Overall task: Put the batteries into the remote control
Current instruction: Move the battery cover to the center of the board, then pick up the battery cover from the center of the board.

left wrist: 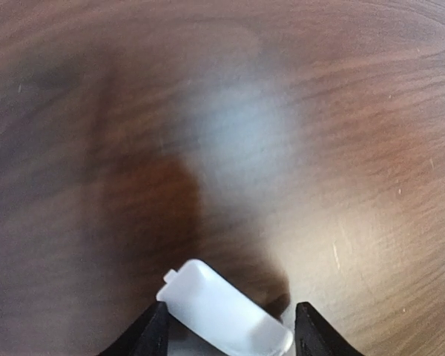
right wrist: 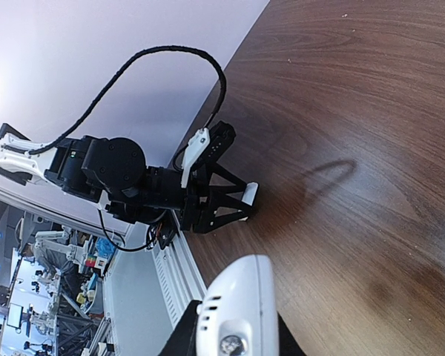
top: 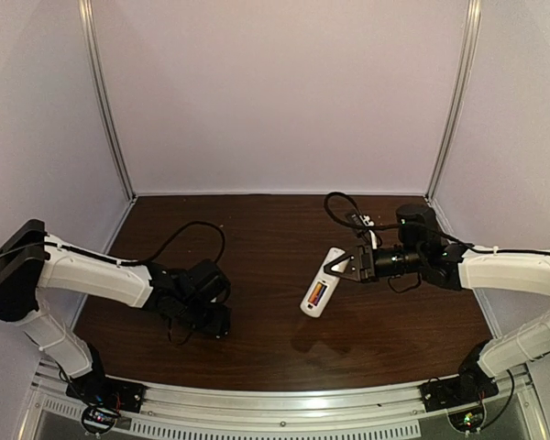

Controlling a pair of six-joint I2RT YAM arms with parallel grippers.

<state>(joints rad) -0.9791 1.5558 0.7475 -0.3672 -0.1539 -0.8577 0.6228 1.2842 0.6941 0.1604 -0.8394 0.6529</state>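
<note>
Right tool (top: 333, 267): closed on the remote control (top: 321, 284), clamped at its upper end. The remote hangs off the tabletop (top: 266, 238); its shadow (top: 312, 345) falls well apart from it, nearer my bases. Back faces up toward the top camera, I judge so the bay stays readable.

Batteries (top: 318, 293): an orange patch and a purple-blue patch show side by side inside the open bay. Both look seated, though too small to check polarity or depth.

Left tool (top: 218, 323): low at the tabletop on my left, well apart from the remote. In the left wrist view its fingers (left wrist: 152, 334) are part open around a small white battery cover (left wrist: 222, 311), hollow side up, latch tab pointing away from the tool.

Judgement: loading looks done and the cover is what remains. The cover needs bringing tab-first to the bay while my right tool steadies the body.

Risk: a shallow pinch on the cover could let it twist.
</note>
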